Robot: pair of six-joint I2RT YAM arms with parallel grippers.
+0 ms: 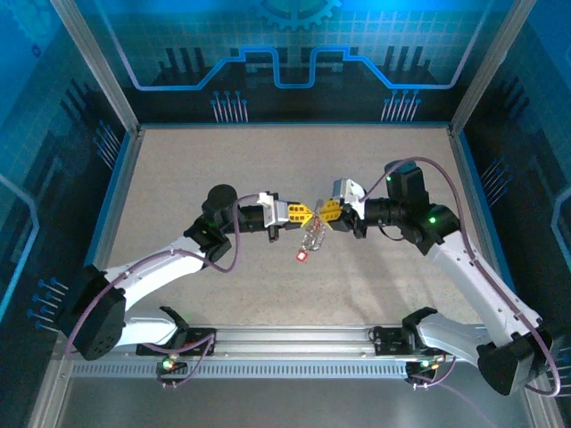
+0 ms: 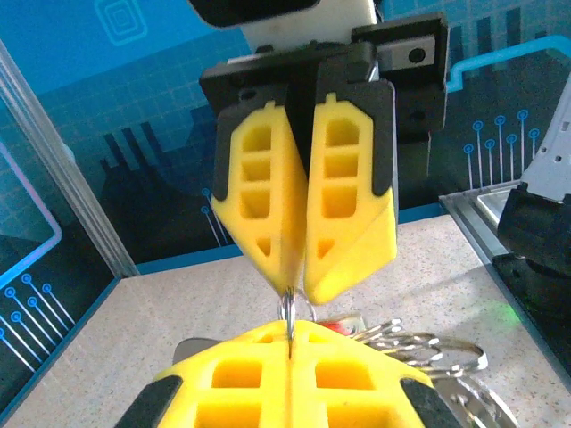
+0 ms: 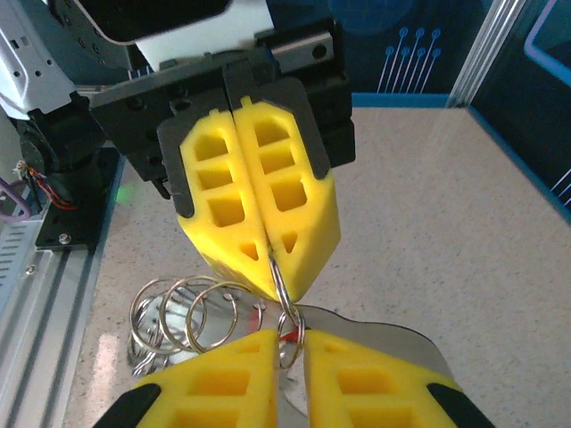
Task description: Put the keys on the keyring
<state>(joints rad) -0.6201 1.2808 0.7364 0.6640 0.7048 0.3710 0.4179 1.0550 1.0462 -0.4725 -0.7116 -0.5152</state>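
Note:
Both grippers meet tip to tip above the middle of the table. My left gripper [image 1: 310, 216] [image 2: 292, 325] [image 3: 277, 267] is shut on the thin silver wire of the keyring [image 2: 290, 308] [image 3: 279, 276], seen edge-on. My right gripper [image 1: 319, 216] [image 3: 290, 332] [image 2: 303, 292] has its jaws a narrow gap apart; a small split ring [image 3: 292, 343] hangs in that gap, linked to the keyring, with a bit of red behind it. More wire loops [image 3: 183, 312] [image 2: 428, 348] hang beside the fingers. A red-headed key [image 1: 302, 256] dangles lowest under the bundle [image 1: 312, 236].
A shiny flat metal piece [image 3: 384, 343] lies just under my right fingers. Beige table [image 1: 223, 160] all round, aluminium frame posts [image 1: 98, 62] at the sides, and a rail [image 1: 294, 339] along the near edge by the arm bases.

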